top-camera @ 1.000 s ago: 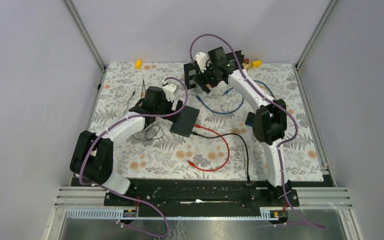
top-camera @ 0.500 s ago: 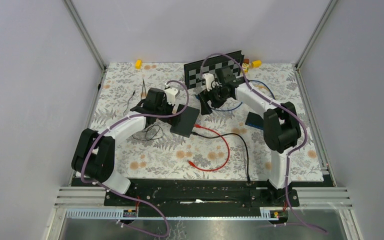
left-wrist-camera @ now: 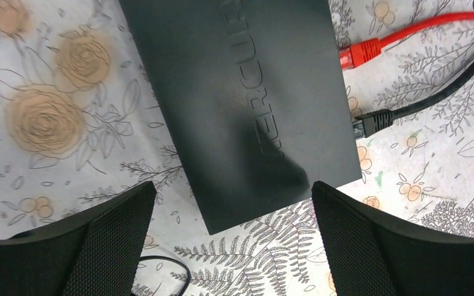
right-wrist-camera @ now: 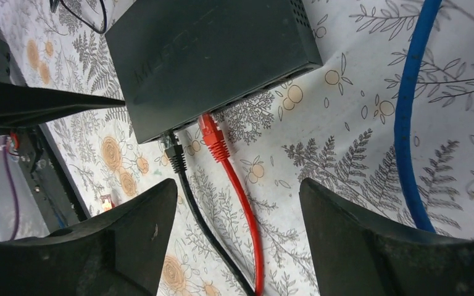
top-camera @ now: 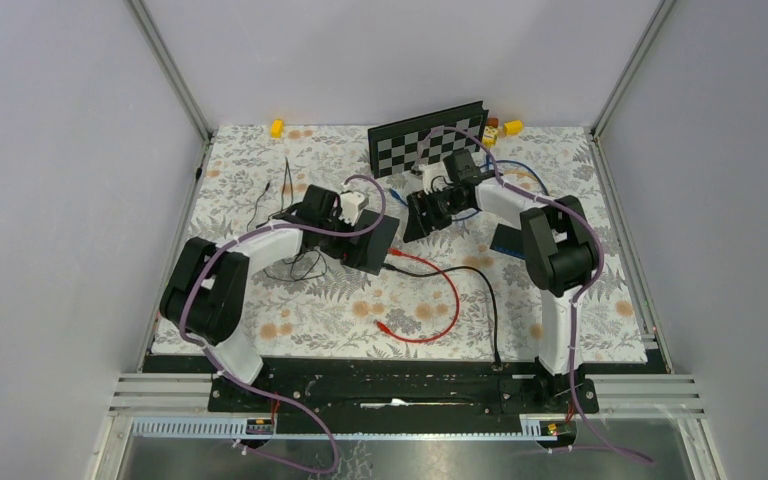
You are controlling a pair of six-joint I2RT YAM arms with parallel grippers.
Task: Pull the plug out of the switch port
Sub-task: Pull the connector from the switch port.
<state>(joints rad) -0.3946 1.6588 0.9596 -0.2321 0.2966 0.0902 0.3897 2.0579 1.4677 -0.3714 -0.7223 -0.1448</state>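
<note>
Floral-print table cover (top-camera: pixel 260 300) spread under everything, and a black-and-white checkerboard panel (top-camera: pixel 428 140) stands up at the far edge, well beyond both sets of fingers. Next down, the flat black rectangular switch box (left-wrist-camera: pixel 247 92): the left gripper (left-wrist-camera: pixel 232 188) hangs right over its near end, fingers spread wide, one off each side of the box's corner, gripping nothing, and whether the pads touch the casing I can't tell. Over to the right gripper (right-wrist-camera: pixel 237 185), also splayed wide and empty, aimed at the port edge of that switch just ahead of its fingertips. A long blue cable (right-wrist-camera: pixel 410 123) runs past beyond the finger on the right of the wrist view, clear of it. A red cable (right-wrist-camera: pixel 247 222) and a black cable (right-wrist-camera: pixel 207 231) trail back through the gap between the fingers. And the small stuff: the red plug (right-wrist-camera: pixel 213 139) sits in its port just ahead of the gap, and the black plug (right-wrist-camera: pixel 174 154) is seated beside it, nearer the finger on the left of that view.
</note>
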